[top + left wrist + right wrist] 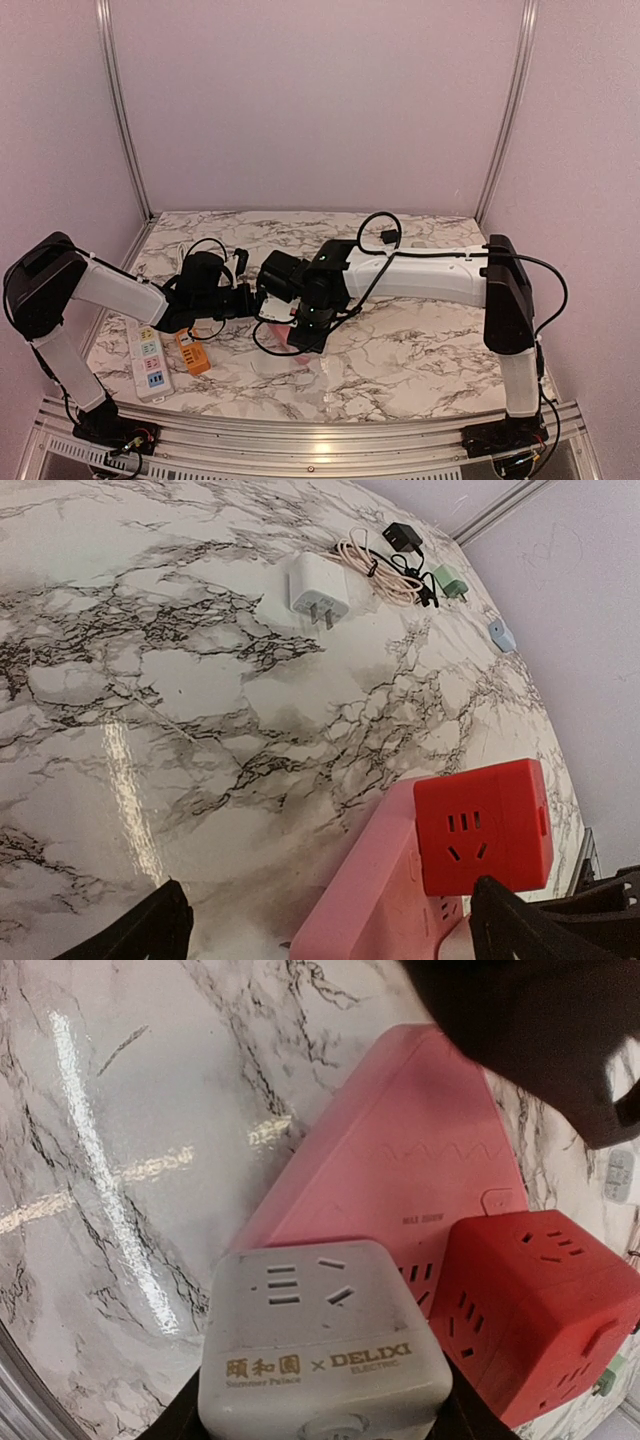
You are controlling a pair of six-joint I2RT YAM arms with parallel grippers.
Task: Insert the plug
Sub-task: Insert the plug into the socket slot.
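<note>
Mid-task, judging from the views; no proof of insertion yet.

Got the white cube [322,1330] clamped in the right gripper [320,1420], with dark fingers [190,1420] on both flanks at the bottom of the wrist view. Sitting over the near end of the pink strip [400,1160], just beside the red cube [545,1305]. Showing socket faces to the camera, so no view of the prongs underneath (cannot tell whether started into the holes or just above them).

Red cube on the strip looks already seated, though can't see the joint itself.

Left gripper [325,905] wide, clamping nothing. Only the strip's end, the red cube and bare table [150,680] between its fingers [150,925]. Close to the strip's edge on one side, contact unclear. Probably there to brace the strip.

Done, by the look:
- picked up the white cube
- brought it to the strip, roughly lined up next to the red one

Left to do:
- align the prongs
- press down flush
- release and back off

Worth watching for the strip sliding on the glossy table, and for crowding from the red cube.

Ignoring the charger [318,588] and the white strip [148,362], both well apart from the work.
</note>
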